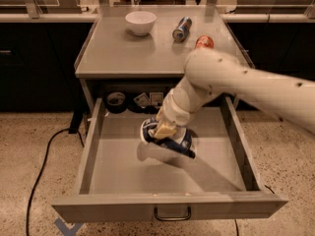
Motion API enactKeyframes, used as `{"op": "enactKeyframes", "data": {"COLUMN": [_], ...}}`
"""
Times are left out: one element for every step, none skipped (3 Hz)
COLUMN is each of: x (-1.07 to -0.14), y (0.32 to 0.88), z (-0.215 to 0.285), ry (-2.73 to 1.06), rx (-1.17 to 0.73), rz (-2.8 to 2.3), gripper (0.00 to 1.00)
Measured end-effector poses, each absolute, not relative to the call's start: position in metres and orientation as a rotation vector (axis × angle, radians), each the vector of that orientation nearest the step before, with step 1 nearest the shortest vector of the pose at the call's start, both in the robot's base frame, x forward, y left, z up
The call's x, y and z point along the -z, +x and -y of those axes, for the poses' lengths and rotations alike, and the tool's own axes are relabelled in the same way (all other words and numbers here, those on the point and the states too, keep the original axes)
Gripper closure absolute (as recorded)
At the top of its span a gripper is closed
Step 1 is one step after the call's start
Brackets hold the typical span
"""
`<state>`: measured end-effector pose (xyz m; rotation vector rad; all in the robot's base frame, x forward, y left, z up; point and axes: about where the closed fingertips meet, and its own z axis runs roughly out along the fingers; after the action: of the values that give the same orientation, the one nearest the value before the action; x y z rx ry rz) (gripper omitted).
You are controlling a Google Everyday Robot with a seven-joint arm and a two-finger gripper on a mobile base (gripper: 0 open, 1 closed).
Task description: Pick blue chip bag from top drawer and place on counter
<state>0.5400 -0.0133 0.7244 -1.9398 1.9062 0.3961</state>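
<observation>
- The drawer (98, 171) is pulled open, at 6 o'clock from the counter (123, 53).
- The bag (176, 143) is over the drawer's middle, lifted off the floor, with its shadow below.
- The gripper (164, 130) is clamped on the bag's upper edge, at 11 o'clock of it.

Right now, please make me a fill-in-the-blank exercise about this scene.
The gripper holds the blue chip bag over the top drawer, which is ____.
The bowl on the counter is ____ in colour.
Near it are ____ cans: the blue-silver can and the orange can.
Missing words: open; white; two.
</observation>
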Motion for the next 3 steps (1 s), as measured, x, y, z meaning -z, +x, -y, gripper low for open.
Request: {"op": "enactKeyframes", "data": {"x": [-0.806,-0.859,-0.872], "y": [0.554,0.561,0.577], "z": [0.000,-0.030,-0.065], "ry": [-1.979,-2.073,-2.197], "rx": [-0.401,-0.503,-0.647], "rz": [-1.810,-1.676,-1.558], "gripper": [1.00,1.00,1.00]}}
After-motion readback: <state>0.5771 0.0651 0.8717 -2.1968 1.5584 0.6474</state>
